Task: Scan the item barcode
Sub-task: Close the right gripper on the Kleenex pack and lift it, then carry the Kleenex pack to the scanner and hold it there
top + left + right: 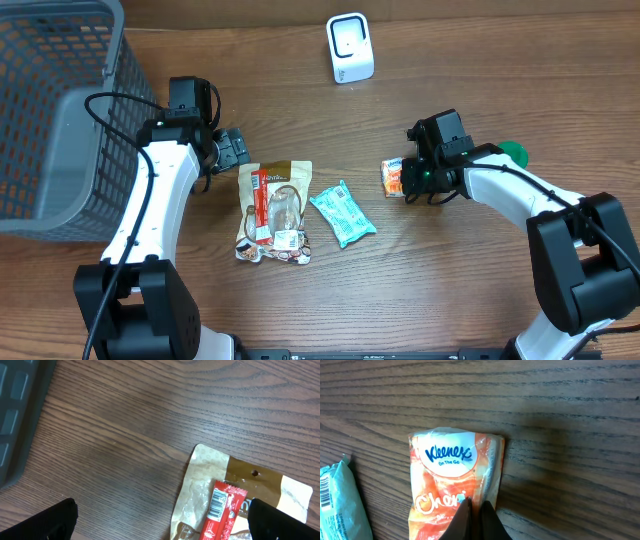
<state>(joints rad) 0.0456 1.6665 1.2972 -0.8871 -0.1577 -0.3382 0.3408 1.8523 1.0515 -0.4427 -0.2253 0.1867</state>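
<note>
Nearest the robot's side of the brown wood-grain surface (450, 290) there's a crinkly tan-and-clear plastic snack bag (275, 228) lying flat, with a thin red wrapped bar (261, 200) on top of it. In the left wrist view you can see a barcode on the end of the red bar, facing up. Just to the right of the bag is a teal plastic-wrapped packet (342, 213), lying at a slant. It also has a barcode, along one edge.

A bit further back and off to the right is the actual item, a small orange Kleenex tissue pack (393, 177). It's flat on the surface with the logo side up, well apart from the scanner. The right end effector (410, 177) is right at it and clenched tight, its fingers (490, 525) pressed together with the tips over one end of the pack. Honestly can't tell if any wrapper is pinched between them.

The left end effector (233, 148) sits just past the bag's far edge, released and spread wide, its dark fingers (45, 522) on either side of the bag's top corner with nothing gripped. A green round thing (514, 152) peeks out behind the right arm.

The grey plastic mesh basket (60, 110) fills the far left corner. The white boxy scanner (350, 47) stands at the far edge, about mid-surface.
</note>
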